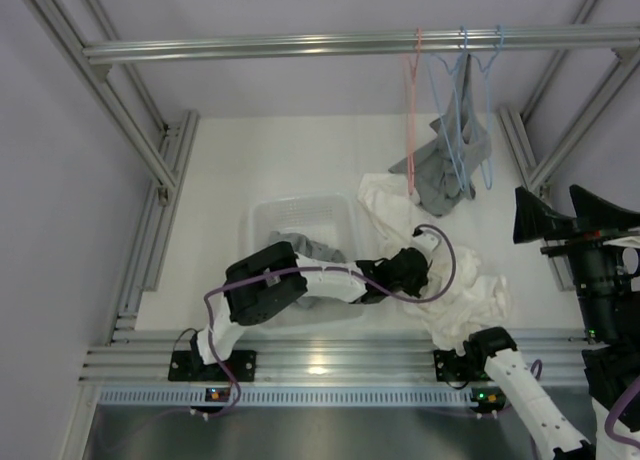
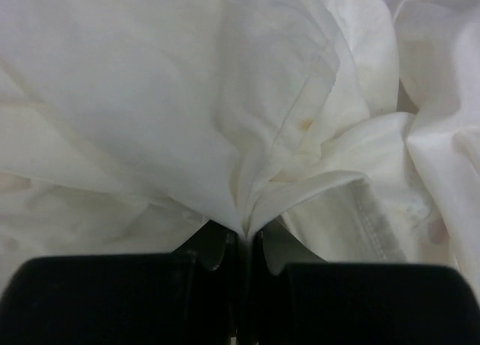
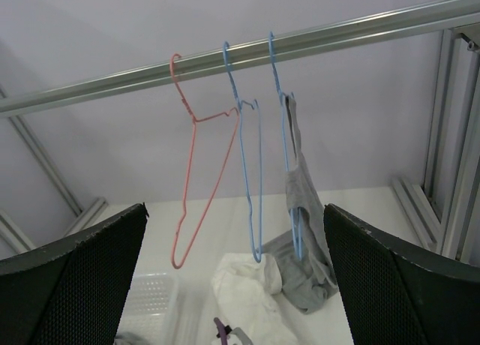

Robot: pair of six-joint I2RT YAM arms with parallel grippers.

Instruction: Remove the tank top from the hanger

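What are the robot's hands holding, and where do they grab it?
The left gripper pinches a bunched fold of the white cloth. The right gripper is open, holding nothing.

Pale lilac wall [image 1: 250, 5] all round, flat and bare, and the light is soft and even. An aluminium rail [image 1: 300, 46] runs straight across up top. Struts [image 1: 115, 105] slant down the left side, with more of them [image 1: 585, 120] on the right. Between them lies the white counter [image 1: 300, 160]. Along its near edge sit slotted extrusions [image 1: 330, 360] catching a bright glint, then a brushed steel sheet [image 1: 350, 435] at the very bottom.
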